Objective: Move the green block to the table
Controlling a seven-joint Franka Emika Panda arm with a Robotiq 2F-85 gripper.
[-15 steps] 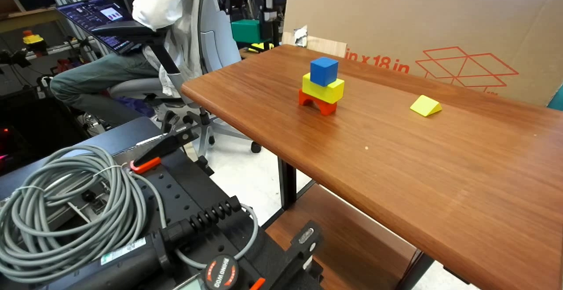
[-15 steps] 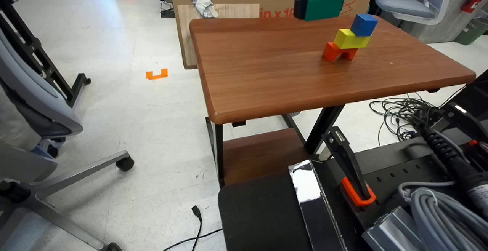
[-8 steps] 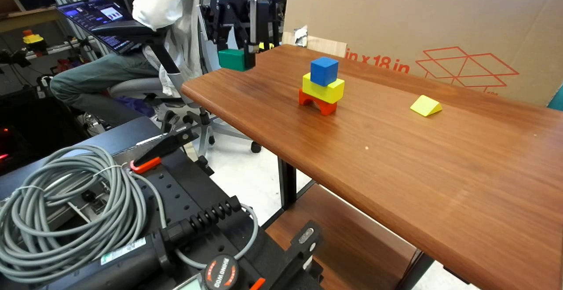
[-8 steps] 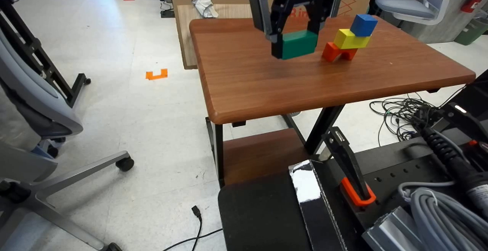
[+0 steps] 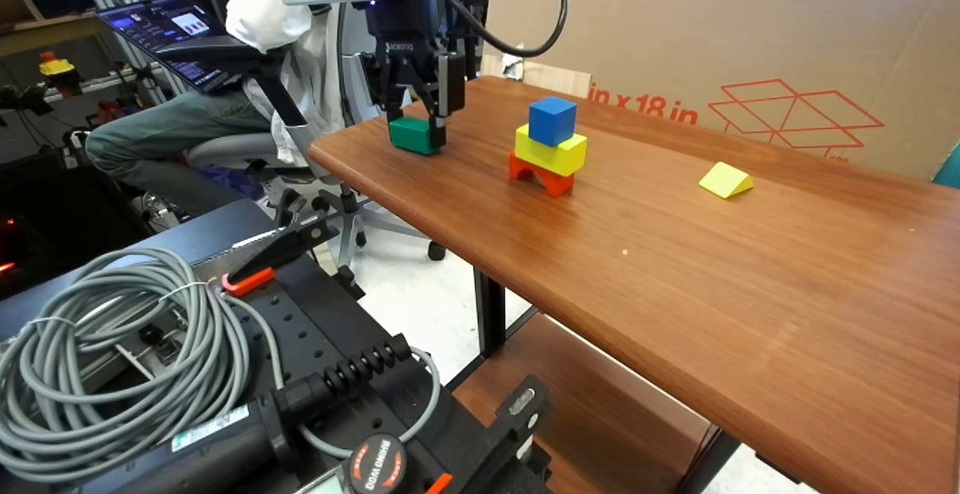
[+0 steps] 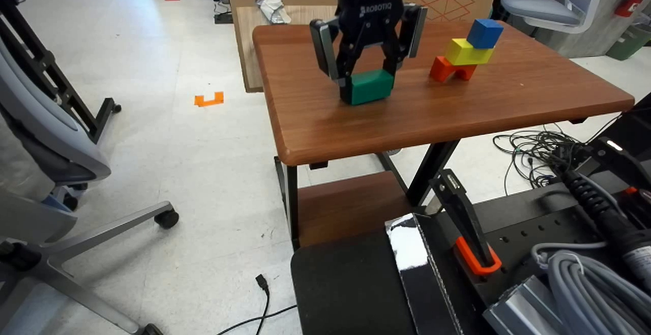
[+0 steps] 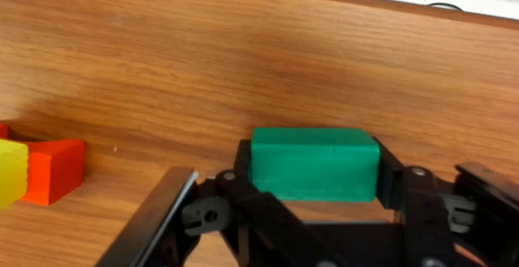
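The teal-green block (image 5: pixel 411 136) is oblong and sits between the fingers of my gripper (image 5: pixel 416 131). In an exterior view the block (image 6: pixel 372 87) is low at the tabletop near its left end, and the gripper (image 6: pixel 370 82) points down from above it. In the wrist view both black fingers of the gripper (image 7: pixel 314 169) press on the ends of the block (image 7: pixel 314 171). The brown wood-grain table (image 5: pixel 675 269) lies below, and it also shows in an exterior view (image 6: pixel 315 121) and in the wrist view (image 7: pixel 162 56). I cannot tell whether the block touches it.
Beside the gripper stands a stack: a red arch (image 5: pixel 555 181), a flat yellow block (image 5: pixel 551 155) and a blue cube (image 5: pixel 553 122) on top. A yellow wedge (image 5: pixel 726 180) lies farther along the table. A cardboard box (image 5: pixel 675 44) stands behind. A person sits beyond the table end.
My gripper has come down with the green block held in it, from above the far side of the table to the tabletop beside the stack. The stack and the wedge have not moved.
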